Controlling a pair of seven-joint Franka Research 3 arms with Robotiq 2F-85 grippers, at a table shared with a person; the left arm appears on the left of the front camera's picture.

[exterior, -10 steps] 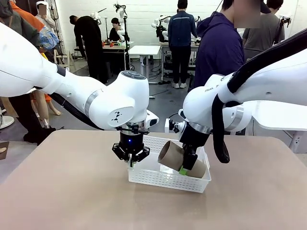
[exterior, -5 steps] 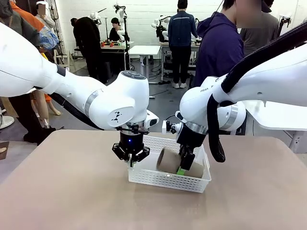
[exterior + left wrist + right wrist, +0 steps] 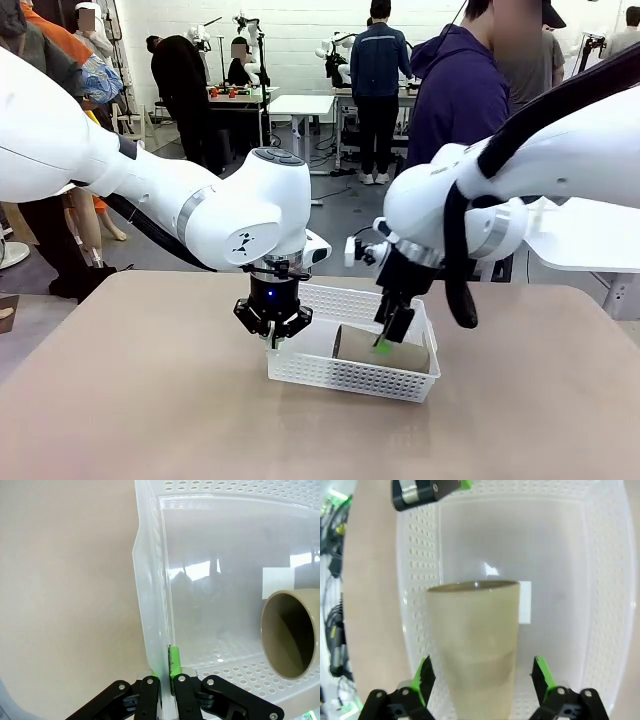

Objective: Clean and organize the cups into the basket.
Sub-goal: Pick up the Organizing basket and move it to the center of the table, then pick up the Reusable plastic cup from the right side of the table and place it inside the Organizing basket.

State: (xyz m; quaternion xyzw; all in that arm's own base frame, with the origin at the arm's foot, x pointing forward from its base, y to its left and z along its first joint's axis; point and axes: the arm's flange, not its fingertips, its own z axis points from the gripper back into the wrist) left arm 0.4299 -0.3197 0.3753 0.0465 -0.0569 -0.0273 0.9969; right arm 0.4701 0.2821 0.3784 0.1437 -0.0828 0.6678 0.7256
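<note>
Brown cup (image 3: pixel 382 349) lies on its side in the basket (image 3: pixel 330 374), middle of the bench (image 3: pixel 140 400). Long axis runs along the basket's length, mouth toward the left pincer (image 3: pixel 272 336).

Just above its base end hangs the right pincer (image 3: pixel 384 340), nearer, jaws wide across the axis, grasping nothing.

The left pincer is clenched on the basket's end wall.

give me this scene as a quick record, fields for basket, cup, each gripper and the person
basket: white mesh, on table
cup: tan, lying on its side inside basket
left gripper: shut on basket's left end wall
right gripper: open, over cup, fingers either side, not touching it
person: standing at far side of table
</note>
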